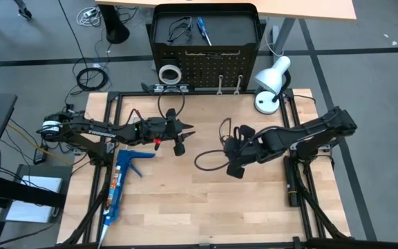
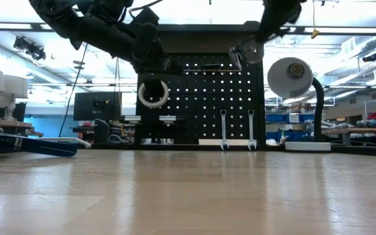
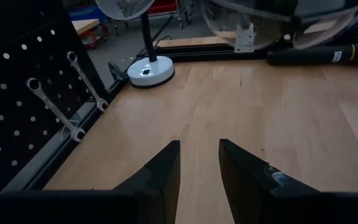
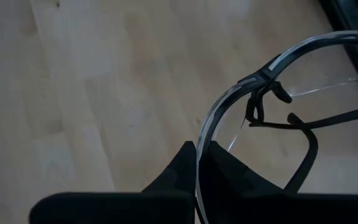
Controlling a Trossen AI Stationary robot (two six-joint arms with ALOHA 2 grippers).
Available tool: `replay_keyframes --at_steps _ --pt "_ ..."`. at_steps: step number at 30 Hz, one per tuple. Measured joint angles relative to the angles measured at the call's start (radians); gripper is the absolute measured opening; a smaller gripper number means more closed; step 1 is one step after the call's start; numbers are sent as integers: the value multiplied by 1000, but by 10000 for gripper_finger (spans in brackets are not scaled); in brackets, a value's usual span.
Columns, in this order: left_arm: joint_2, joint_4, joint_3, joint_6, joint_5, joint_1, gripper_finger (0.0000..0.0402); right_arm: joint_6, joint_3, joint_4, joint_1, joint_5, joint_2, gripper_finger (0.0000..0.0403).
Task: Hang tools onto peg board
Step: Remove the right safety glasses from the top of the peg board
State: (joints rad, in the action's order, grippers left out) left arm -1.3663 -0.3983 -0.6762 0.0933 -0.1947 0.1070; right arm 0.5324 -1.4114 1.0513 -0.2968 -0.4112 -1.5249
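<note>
Peg board (image 1: 206, 66) (no legible markings)

A light wooden table (image 1: 206, 200) stood on a grey floor (image 1: 378, 83). Behind it sat a pale wooden desk (image 1: 309, 8). Ceiling strip lights (image 2: 344, 29) lit a cluttered workshop.

Four cameras on my rig: one overhead, one at table height, one on each wrist.

My high view looks straight down on the table (image 1: 206, 200); my low view faces level across it toward the far peg board (image 2: 201, 91), which both share. My left wrist camera looks along the board's wrenches (image 3: 55, 109) toward the lamp (image 3: 149, 70); my right wrist camera sits very close over clear safety glasses (image 4: 272, 118).
</note>
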Motion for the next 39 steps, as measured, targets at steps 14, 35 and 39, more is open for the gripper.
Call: replay_keyframes --at_steps 14,35,39 --pt "0 1 0 0 0 0 115 82 523 -484 103 133 180 34" --pt "-1 1 0 0 0 0 115 233 750 -688 185 170 170 81" --pt "-1 3 0 0 0 0 115 233 735 -648 195 185 170 130"
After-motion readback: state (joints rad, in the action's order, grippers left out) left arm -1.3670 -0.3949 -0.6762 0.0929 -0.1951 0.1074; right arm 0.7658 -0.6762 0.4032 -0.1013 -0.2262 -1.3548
